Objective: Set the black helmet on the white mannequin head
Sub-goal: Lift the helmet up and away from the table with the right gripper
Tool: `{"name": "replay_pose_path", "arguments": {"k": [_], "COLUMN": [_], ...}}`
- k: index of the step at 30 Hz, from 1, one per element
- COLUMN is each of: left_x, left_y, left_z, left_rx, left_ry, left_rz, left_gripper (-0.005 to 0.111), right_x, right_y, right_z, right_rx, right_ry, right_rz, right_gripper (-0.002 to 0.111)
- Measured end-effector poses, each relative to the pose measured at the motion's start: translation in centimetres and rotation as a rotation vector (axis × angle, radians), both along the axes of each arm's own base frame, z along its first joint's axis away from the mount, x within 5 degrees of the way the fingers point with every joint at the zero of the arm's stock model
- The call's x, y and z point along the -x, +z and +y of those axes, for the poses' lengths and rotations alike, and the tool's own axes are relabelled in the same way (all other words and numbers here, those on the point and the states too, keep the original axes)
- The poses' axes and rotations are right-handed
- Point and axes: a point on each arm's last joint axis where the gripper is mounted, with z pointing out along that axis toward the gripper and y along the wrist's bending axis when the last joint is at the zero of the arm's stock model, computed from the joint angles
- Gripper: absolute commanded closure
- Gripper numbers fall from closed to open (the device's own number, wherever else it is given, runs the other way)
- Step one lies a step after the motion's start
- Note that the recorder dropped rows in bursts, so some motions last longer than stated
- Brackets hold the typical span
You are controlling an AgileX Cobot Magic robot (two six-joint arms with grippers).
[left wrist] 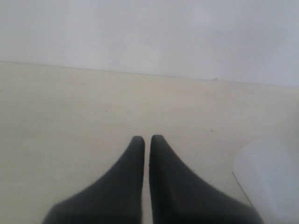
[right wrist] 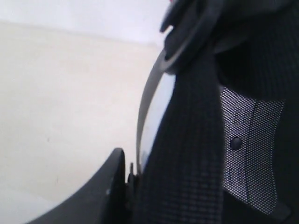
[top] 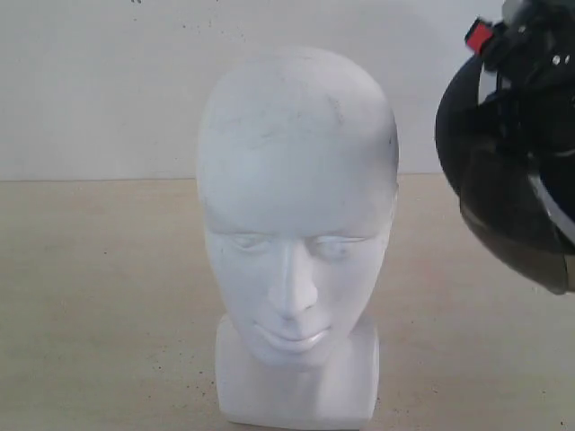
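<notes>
The white mannequin head (top: 296,224) stands upright at the front middle of the table, bare, facing the exterior camera. The black helmet (top: 517,153) hangs in the air at the right edge, level with the head's upper half and apart from it, smoky visor toward the head. In the right wrist view my right gripper (right wrist: 133,175) is shut on the black helmet (right wrist: 201,140) at its rim; woven strap and mesh lining fill the right half of the frame, and only one finger shows. My left gripper (left wrist: 147,138) is shut and holds nothing, low over the table.
The beige table (top: 99,296) runs back to a plain white wall (top: 99,81). A red buckle part (top: 479,36) sticks out at the helmet's top. A white blurred shape (left wrist: 273,182), likely the mannequin's base, lies beside the left gripper.
</notes>
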Motion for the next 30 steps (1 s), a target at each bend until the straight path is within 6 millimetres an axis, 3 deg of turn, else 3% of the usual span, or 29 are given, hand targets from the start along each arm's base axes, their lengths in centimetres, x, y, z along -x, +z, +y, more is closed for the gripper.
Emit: {"name": "replay_pose_path", "arguments": {"k": [8, 14, 30], "left_x": [0.0, 0.0, 0.0], "left_y": [0.0, 0.0, 0.0], "left_z": [0.0, 0.0, 0.0], "left_rx": [0.0, 0.0, 0.0], "left_ry": [0.0, 0.0, 0.0], "left_rz": [0.0, 0.0, 0.0], "left_gripper": [0.102, 0.102, 0.102], "right_x": [2.8, 4.8, 9.6], "right_y": [5.8, 8.6, 12.7], "right_z": [-1.3, -1.7, 3.7], "right_rx": [-0.011, 0.03, -0.013], "right_ry": [-0.067, -0.076, 0.082], "right_rz": [-0.33, -0.516, -0.984], "right_gripper": [0.108, 0.108, 0.108]}}
